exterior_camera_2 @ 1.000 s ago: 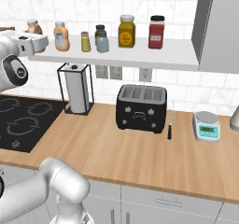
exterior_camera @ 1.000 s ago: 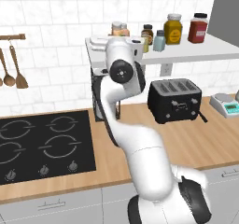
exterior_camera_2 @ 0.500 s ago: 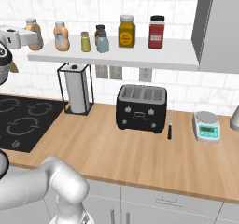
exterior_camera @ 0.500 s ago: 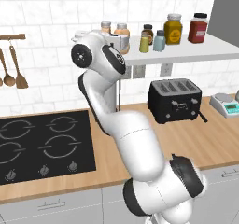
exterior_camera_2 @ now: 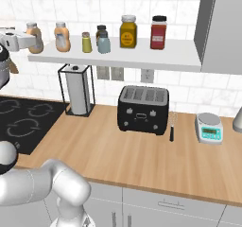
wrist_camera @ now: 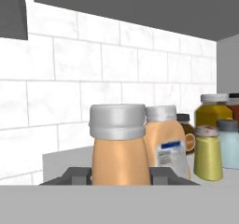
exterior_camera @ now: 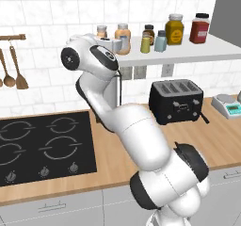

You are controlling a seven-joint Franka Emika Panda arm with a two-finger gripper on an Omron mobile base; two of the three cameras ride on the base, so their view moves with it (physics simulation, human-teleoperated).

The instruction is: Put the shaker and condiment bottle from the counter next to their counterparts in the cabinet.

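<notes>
At the left end of the shelf (exterior_camera_2: 142, 60) the claw (exterior_camera_2: 29, 40) sits level with the bottle row. Hand view: a peach bottle (wrist_camera: 119, 148) stands between the two finger tips, close against them; whether they pinch it I cannot tell. Just behind it, with a clear gap between them, a second peach bottle (wrist_camera: 165, 143) with a whitish label. Next along: olive-yellow shaker (wrist_camera: 207, 152), then pale blue shaker (wrist_camera: 228, 143) beside it, with a dark jar (wrist_camera: 186, 132) and a mustard jar (wrist_camera: 215, 108) behind.

Right base view: same row, bottles (exterior_camera_2: 62, 36) at left, both shakers (exterior_camera_2: 86, 42) side by side, red jar (exterior_camera_2: 158, 32) furthest right.

Below, on the worktop (exterior_camera_2: 123, 150): paper-towel stand (exterior_camera_2: 78, 90), black toaster (exterior_camera_2: 142, 109), small scale (exterior_camera_2: 209, 128), hob (exterior_camera: 42, 147) at left.
</notes>
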